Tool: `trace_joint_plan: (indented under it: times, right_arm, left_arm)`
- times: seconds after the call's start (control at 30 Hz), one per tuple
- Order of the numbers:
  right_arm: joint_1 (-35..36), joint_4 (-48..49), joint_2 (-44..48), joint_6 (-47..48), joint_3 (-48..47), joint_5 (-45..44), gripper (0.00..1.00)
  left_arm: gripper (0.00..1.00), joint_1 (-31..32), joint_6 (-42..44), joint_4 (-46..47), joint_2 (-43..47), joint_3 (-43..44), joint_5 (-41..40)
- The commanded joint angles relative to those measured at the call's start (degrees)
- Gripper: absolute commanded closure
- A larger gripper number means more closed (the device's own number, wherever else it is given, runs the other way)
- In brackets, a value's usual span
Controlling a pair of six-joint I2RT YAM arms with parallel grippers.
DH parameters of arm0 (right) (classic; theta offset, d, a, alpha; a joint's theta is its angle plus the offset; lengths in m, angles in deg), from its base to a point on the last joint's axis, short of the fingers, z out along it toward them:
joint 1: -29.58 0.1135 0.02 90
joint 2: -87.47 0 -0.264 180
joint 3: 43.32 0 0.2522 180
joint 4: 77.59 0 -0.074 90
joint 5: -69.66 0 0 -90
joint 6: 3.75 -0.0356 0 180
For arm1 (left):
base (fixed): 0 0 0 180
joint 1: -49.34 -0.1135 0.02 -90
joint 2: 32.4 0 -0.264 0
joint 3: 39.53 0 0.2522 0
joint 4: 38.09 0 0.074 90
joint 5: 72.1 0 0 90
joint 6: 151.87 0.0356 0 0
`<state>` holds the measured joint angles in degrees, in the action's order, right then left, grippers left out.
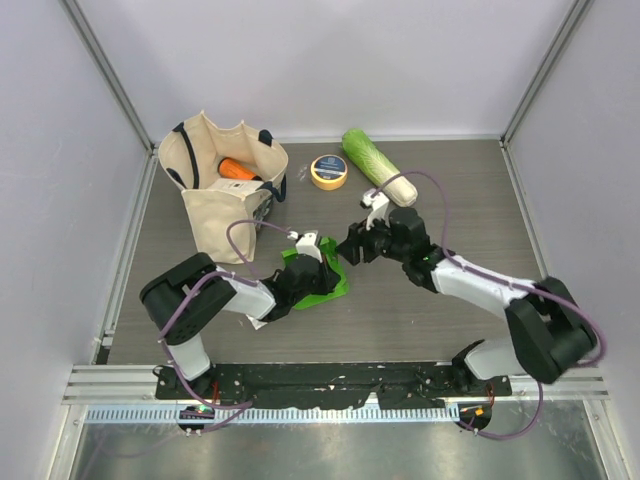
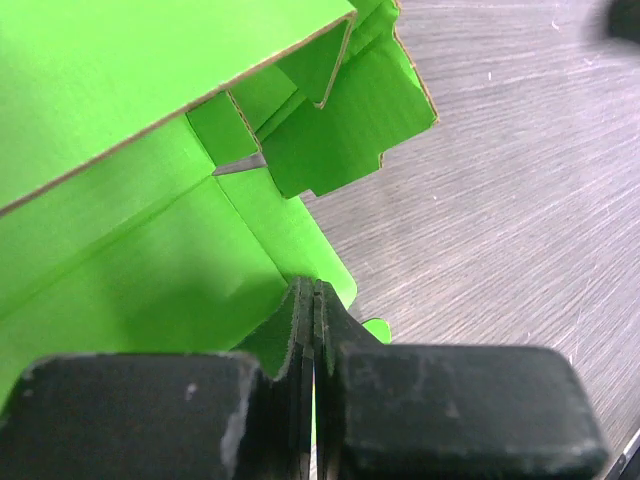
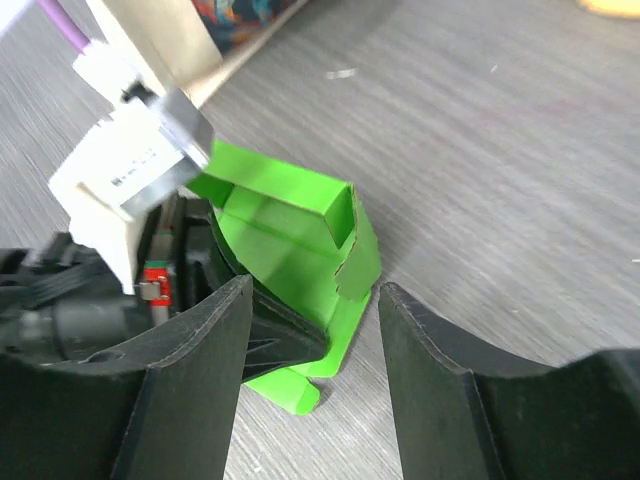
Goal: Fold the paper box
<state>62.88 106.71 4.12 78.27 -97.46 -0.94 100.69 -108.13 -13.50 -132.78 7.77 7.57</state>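
Paper box (image 1: 318,272) half-raised on open tabletop (image 1: 420,310), left hand (image 2: 312,292) pinching its edge, right hand (image 3: 315,290) spread just beside.

A partly folded green paper box (image 1: 330,286) lies on the grey desk (image 1: 430,310). The left claw (image 1: 304,270) meets the box's right part, and the right claw (image 1: 350,250) hangs just beside its far right corner. Beyond the box and well apart from it are a canvas bag (image 1: 215,205) to the left, a tape roll (image 1: 329,171) straight behind, and a cabbage (image 1: 375,165) to the right.

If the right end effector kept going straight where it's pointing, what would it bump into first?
Probably the paper box, lying right ahead of the open right end effector; the left end effector pinches it just behind. Depth is hard to judge.
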Motion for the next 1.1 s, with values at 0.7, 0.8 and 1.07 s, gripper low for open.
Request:
trace_joint_plan:
  times: [0.7,0.8,1.07]
  right_arm:
    - [-3.3,-2.4,-0.3,5.2,-0.5,-5.7,0.56]
    - [-3.3,-0.2,-3.0,7.0,-1.4,-0.7,0.56]
    - [-3.2,6.4,-10.2,7.5,-3.9,7.0,0.54]
  left_arm:
    - [1.0,0.3,8.8,-12.5,9.7,3.7,-1.8]
    - [1.0,0.2,8.2,-12.0,7.0,4.5,-3.1]
    - [1.0,0.2,6.6,-10.6,4.5,1.6,-5.4]
